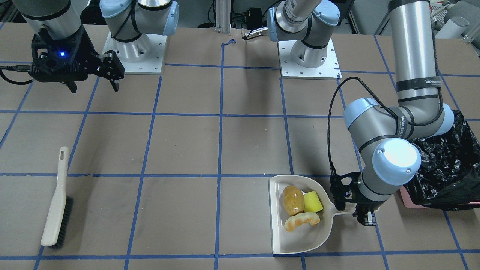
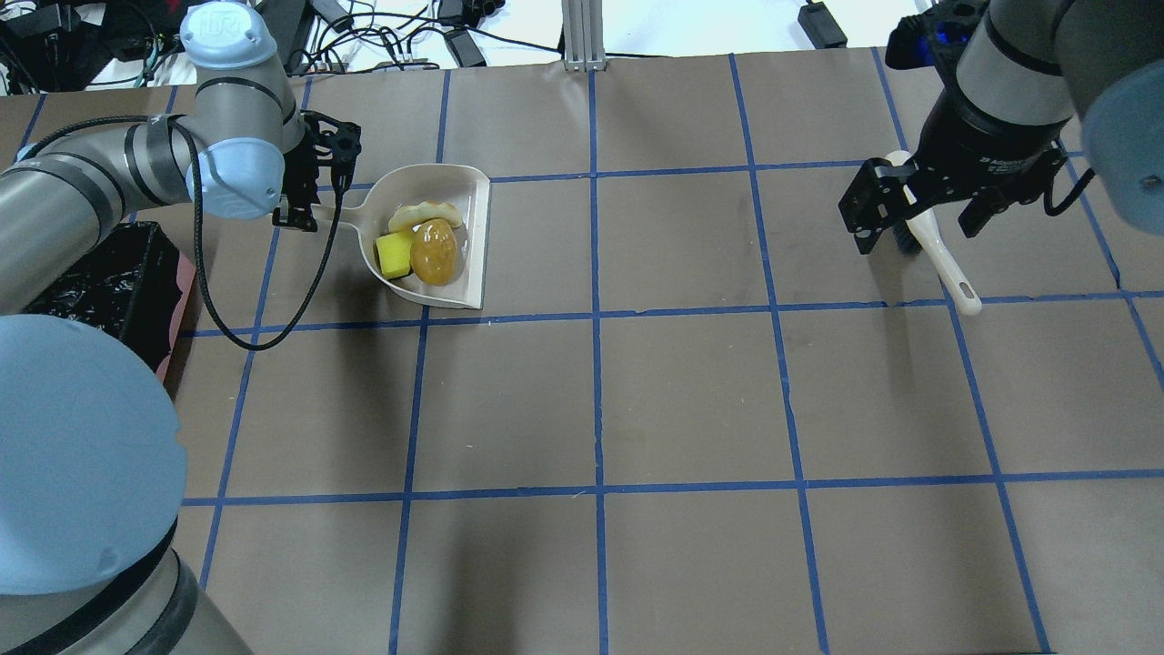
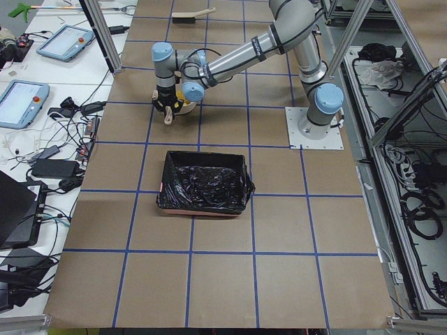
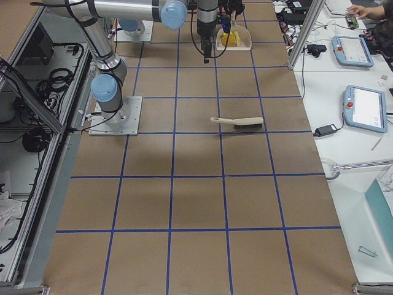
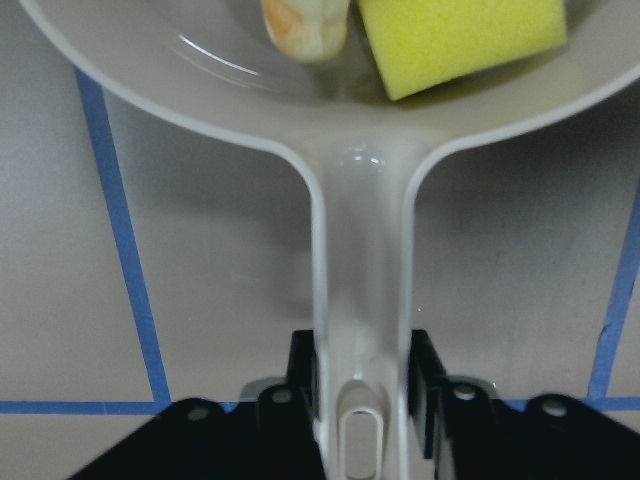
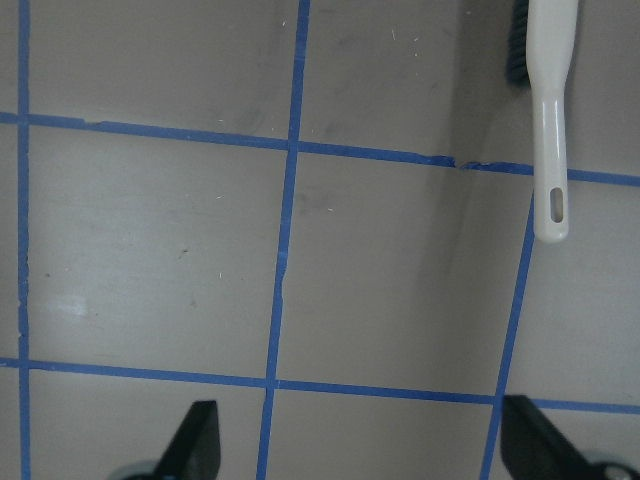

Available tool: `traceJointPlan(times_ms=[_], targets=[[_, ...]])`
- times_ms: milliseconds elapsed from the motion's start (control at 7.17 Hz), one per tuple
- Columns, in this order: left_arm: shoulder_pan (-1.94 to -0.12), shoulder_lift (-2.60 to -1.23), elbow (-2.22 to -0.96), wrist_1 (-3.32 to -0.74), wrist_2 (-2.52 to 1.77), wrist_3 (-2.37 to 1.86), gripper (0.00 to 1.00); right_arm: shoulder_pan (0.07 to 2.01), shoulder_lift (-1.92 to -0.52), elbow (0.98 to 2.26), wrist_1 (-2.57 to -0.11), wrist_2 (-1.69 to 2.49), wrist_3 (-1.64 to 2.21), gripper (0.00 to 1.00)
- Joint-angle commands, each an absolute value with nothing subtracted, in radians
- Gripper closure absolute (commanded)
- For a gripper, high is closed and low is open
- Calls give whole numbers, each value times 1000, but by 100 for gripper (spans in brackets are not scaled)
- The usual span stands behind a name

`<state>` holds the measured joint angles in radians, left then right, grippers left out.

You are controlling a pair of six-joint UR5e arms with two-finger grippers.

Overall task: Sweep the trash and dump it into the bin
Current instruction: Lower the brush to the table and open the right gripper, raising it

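A brown table (image 2: 691,400), gridded with blue tape (image 2: 596,364), adjoins a white workbench (image 4: 319,86).

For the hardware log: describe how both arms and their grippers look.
Both the left arm and right arm are silver tubes with pale blue joint caps. The left arm carries a black band with white lettering and a looping black cable. The left gripper and right gripper are black, two-fingered; a blue light glows on the right wrist mount.
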<state>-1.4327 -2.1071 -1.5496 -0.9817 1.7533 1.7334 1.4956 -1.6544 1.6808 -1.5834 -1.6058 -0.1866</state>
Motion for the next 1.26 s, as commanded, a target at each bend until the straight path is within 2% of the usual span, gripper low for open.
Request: traceJointPlan(times_ms=[0,1116], targets=[[-1433,-2106,-1551,-980,1753,1733,100,1497,-1655,1680,-1566,-1573,-187,0],[-1433,-2106,-1549,-982,1753,1733,100,1497,-1655,1683,-1589,-1575,-180,0]])
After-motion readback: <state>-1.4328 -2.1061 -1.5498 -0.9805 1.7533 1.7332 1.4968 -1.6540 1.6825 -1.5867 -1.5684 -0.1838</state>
